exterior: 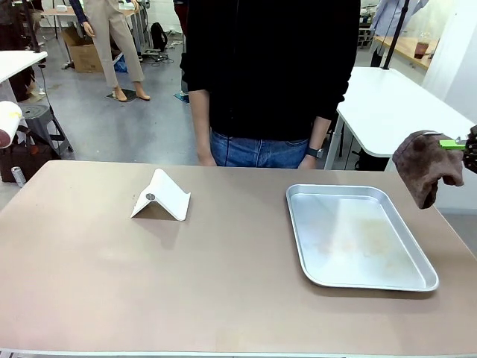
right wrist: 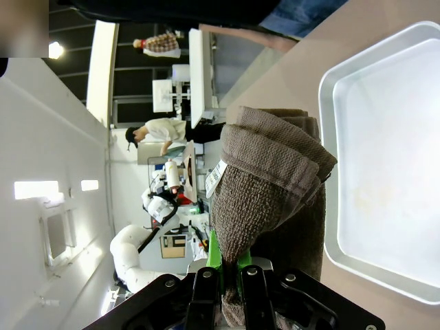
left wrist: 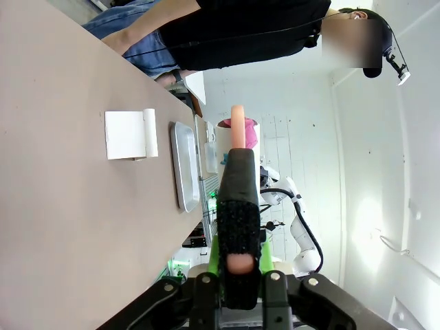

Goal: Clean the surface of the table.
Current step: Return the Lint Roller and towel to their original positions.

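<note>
The table has a matte beige-brown top and stretches across the front view. At its right end, past the edge, my right gripper is shut on a folded brown cloth that hangs in the air. In the right wrist view the cloth rises from between the fingers of the right gripper, beside the table. My left gripper is shut on a black-wrapped tool with a peach-coloured tip, held off the side of the table.
A silver metal tray lies on the right half of the table, also seen as tray and tray. A white folded card stand sits left of centre. A person stands at the far edge.
</note>
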Controlling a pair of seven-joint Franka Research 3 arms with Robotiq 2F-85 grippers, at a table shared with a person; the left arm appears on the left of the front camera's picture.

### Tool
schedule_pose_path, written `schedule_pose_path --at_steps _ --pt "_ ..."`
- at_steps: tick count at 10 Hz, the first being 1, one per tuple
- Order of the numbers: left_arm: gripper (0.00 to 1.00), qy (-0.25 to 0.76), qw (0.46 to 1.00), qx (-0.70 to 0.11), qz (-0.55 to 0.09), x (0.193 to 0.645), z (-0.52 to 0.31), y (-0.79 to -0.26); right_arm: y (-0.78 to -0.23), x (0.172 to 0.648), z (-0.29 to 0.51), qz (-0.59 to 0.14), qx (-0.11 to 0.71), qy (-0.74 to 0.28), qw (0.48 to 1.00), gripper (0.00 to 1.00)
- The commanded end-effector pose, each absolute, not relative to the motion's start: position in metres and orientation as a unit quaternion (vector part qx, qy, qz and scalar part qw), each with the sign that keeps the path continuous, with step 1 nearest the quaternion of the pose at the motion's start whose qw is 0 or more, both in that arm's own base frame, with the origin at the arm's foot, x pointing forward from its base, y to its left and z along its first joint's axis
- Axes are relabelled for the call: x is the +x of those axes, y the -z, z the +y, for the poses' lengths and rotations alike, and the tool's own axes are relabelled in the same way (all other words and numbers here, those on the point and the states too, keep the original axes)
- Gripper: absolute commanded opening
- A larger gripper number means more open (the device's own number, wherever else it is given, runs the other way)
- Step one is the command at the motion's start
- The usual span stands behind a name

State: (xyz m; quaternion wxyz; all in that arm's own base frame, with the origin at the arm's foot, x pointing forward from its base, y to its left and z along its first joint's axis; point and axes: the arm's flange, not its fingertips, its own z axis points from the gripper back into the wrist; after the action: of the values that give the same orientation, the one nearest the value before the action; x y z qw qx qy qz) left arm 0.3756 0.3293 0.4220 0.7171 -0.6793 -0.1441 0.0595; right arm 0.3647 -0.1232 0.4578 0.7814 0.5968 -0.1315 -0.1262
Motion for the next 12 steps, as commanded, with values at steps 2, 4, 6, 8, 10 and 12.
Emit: schedule_pose_path --at_steps 2,4,6,8,10,12 --pt "0.22 -0.060 0.717 -0.679 -0.144 0.376 0.329 -0.422 -0.458 0.365 -0.123 -0.131 0.597 0.126 0.781 0.09" --pt "0.22 -0.010 0.717 -0.687 -0.113 0.402 0.287 -0.438 -0.464 0.373 -0.085 -0.101 0.584 0.095 0.800 0.09" --pt "0.22 0.054 0.719 -0.690 -0.062 0.419 0.227 -0.449 -0.457 0.400 -0.021 -0.070 0.570 0.046 0.817 0.09" --pt "0.22 0.084 0.713 -0.696 -0.021 0.432 0.183 -0.454 -0.443 0.420 0.037 -0.069 0.539 0.025 0.839 0.09" --pt "0.22 0.064 0.780 -0.622 0.004 0.468 0.074 -0.429 -0.417 0.444 0.142 -0.166 0.538 -0.022 0.826 0.09" --pt "0.22 0.051 0.792 -0.609 -0.004 0.474 0.054 -0.423 -0.403 0.456 0.153 -0.172 0.548 -0.019 0.818 0.09"
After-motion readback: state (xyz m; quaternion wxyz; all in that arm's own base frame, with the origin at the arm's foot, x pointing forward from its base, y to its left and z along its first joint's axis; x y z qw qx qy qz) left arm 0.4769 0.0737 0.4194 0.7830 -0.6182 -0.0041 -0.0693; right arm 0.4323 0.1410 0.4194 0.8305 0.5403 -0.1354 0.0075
